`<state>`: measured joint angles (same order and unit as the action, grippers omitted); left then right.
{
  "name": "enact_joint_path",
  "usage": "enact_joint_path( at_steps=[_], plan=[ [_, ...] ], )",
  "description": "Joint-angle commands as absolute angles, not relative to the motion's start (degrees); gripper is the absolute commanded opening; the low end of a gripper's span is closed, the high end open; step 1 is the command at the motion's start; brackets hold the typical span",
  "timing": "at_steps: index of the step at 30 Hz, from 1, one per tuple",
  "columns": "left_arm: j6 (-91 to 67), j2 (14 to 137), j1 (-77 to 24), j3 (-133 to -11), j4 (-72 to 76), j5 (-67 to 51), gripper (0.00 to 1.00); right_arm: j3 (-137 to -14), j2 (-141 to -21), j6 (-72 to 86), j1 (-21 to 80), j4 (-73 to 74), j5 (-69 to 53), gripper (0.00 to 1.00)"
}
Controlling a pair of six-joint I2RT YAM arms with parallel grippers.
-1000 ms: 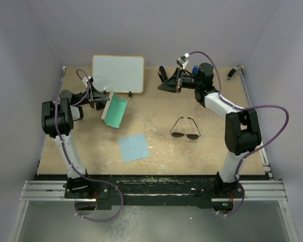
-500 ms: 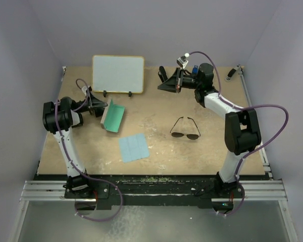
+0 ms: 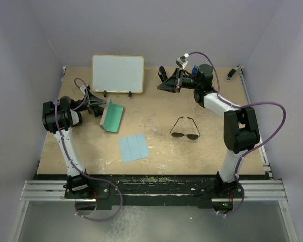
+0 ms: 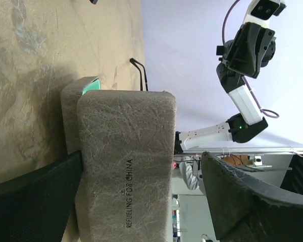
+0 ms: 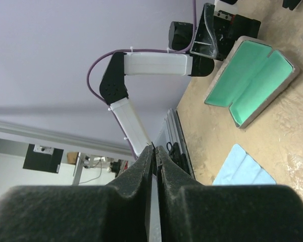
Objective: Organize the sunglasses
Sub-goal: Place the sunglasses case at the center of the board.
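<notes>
Sunglasses (image 3: 185, 128) untouched; left end effector (image 3: 97, 107) released, right end effector (image 5: 154, 151) clenched, empty.

L arm (image 3: 65, 143) bent at elbow, left gripper (image 3: 96, 107) low, jaws wide apart, R arm (image 3: 237, 132) reaching to far side, right gripper (image 5: 154, 149) raised, fingers pressed together, empty.
</notes>
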<state>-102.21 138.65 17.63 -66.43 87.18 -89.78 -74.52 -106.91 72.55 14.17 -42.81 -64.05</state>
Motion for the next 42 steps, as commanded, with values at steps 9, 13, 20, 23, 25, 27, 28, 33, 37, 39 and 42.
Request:
enact_joint_path(
  at_steps=[9,13,20,23,25,27,28,33,37,39,42],
  plan=[
    [-100.59,134.75,19.39,-67.91,94.31,-99.75,0.98,-74.43,-107.91,75.38,14.06,-49.28,-65.60,0.16],
    [-102.28,132.02,21.48,-71.10,94.13,-99.76,0.98,-74.06,-108.15,76.26,14.06,-50.36,-65.68,0.19],
    [-102.69,133.75,23.47,-72.57,94.04,-99.71,0.98,-73.22,-108.60,77.07,14.06,-51.58,-66.00,0.21],
    [-102.08,136.11,23.49,-71.95,94.04,-99.76,0.98,-72.76,-109.02,78.22,14.06,-53.20,-66.09,0.21],
    [-101.43,137.55,23.47,-71.64,93.99,-99.76,0.98,-72.25,-109.35,79.71,14.06,-55.28,-66.26,0.21],
    [-101.05,138.94,23.47,-71.71,94.12,-99.76,0.98,-71.87,-109.73,81.11,14.06,-57.22,-66.35,0.21],
    [-100.99,139.52,23.47,-71.87,94.12,-99.76,0.98,-71.81,-109.90,81.60,14.08,-57.91,-66.28,0.21],
    [-101.26,142.07,23.47,-73.68,94.09,-99.76,0.98,-71.94,-110.38,81.91,14.06,-58.10,-66.39,0.22],
    [-101.77,142.99,23.47,-74.64,94.12,-99.75,0.98,-71.90,-110.39,81.60,14.06,-57.73,-66.79,0.25],
    [-101.33,142.73,23.58,-74.56,94.12,-99.76,0.98,-71.89,-110.38,80.96,14.06,-57.03,-66.95,0.26],
    [-100.76,141.60,24.20,-73.92,94.15,-99.76,0.98,-71.81,-110.37,80.79,14.06,-56.79,-67.00,0.27]
  ],
)
